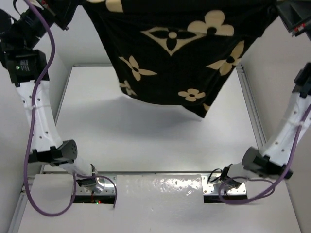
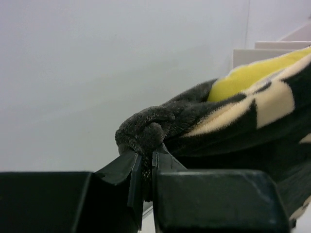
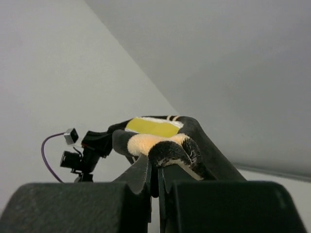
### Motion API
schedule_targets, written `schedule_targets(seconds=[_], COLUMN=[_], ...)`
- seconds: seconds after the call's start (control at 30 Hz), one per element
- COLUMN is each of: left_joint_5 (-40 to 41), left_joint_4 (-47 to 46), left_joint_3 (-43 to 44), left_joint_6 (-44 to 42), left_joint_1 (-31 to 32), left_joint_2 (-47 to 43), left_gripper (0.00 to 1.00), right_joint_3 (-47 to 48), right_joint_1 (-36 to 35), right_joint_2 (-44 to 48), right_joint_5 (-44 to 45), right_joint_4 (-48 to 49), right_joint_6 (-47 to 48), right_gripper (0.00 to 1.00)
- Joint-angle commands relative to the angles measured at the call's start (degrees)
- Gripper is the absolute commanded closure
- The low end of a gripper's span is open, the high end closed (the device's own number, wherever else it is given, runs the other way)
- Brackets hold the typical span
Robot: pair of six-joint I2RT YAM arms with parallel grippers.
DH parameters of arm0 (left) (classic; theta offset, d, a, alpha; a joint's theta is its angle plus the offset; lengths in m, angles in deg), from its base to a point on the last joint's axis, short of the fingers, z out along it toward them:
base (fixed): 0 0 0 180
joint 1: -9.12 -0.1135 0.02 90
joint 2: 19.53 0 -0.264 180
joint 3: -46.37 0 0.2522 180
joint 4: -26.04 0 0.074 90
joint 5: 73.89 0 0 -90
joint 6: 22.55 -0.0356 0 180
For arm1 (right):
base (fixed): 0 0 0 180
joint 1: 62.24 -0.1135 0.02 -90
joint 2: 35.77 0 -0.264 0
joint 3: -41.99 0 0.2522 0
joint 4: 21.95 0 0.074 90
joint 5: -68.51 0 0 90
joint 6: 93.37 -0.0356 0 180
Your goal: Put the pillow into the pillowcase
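The left end effector (image 2: 146, 162) and right end effector (image 3: 156, 167) are clamping corners of the black velvety flowered pillowcase (image 1: 180, 53); shaking evenly should settle the cream-yellow fuzzy pillow (image 2: 248, 77) deeper.

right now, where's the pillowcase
Top of the overhead view, centre: the pillowcase hangs above the table, its ends pinched in the left fingers and the right fingers.

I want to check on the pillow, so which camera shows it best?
The left wrist view: a yellow patch of the pillow shows past the pillowcase edge pinched in the left hand. The right wrist view shows a smaller yellow strip. The top view shows only the hanging pillowcase, no pillow.
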Motion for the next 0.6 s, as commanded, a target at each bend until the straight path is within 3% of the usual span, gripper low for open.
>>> schedule_targets(seconds=[0.0,0.03,0.07,0.13,0.2,0.23,0.3,0.33,0.37,0.4,0.43,0.47,0.5,0.53,0.57], left_joint_5=[3.5,2.7,3.47,8.46,10.42,11.21,10.61,10.6,11.56,14.09,15.86,17.09,17.45,16.59,15.62], left_joint_4=[-5.72,-3.59,-0.87,9.49,18.2,20.75,22.19,18.53,8.13,2.11,-3.95,-9.75,-8.85,-5.54,-2.9], left_joint_3=[-4.07,-8.97,-11.63,-13.5,-9.63,-0.32,13.24,18.79,17.1,8.73,4.21,1.47,3.79,6.77,8.37], left_joint_6=[-0.07,-3.12,-5.5,-12.16,-15.62,-14.68,-10.56,-7.4,-6.41,-5.97,-6.92,-8.85,-10.43,-11.84,-11.51], left_joint_1=[-2.67,-0.58,0.4,3.2,4.53,4.97,4.89,4.8,4.8,4.8,4.8,4.89,4.98,3.67,2.53], left_joint_2=[-6.35,-6.44,-6.09,-2.52,2.17,8.44,14.53,15.43,13.53,6.63,2.56,-0.35,-1.94,-1.61,-1.96], left_gripper=[1.0,1.0,1.0,1.0,1.0,1.0,1.0,1.0,1.0,1.0,1.0,1.0,1.0,1.0,1.0], right_joint_3=[-11.42,-18.71,-32.71,-41.69,-46.56,-45.95,-35.37,-27.57,-4.26,9.03,23.69,23.06,18.87,7.26,1.66], right_joint_1=[3.34,3.34,3.25,1.94,-1.22,-2.27,-4.82,-5.44,-5.88,-5.63,-4.58,-1.52,-0.54,-0.09,-0.17], right_joint_2=[10.21,13.29,17.67,17.81,13.07,11.75,7.98,5.7,1.93,-7.33,-10.73,-11.98,-9.03,-5.52,-1.57], right_joint_5=[8.56,8.99,9.78,8.31,6.02,5.14,6.96,8.37,11.43,12.85,14.78,14.8,14.36,13.49,12.0], right_joint_4=[7.72,5.9,5.01,3.96,5.18,6.05,5.63,-4.12,-12.05,-17.27,-13.75,-7.1,7.41,10.6,6.71], right_joint_6=[0.68,3.49,5.87,9.84,9.24,7.93,7.9,10.52,14.9,13.9,9.19,-5.47,-10.49,-11.76,-4.38], right_gripper=[1.0,1.0,1.0,1.0,1.0,1.0,1.0,1.0,1.0,1.0,1.0,1.0,1.0,1.0,1.0])
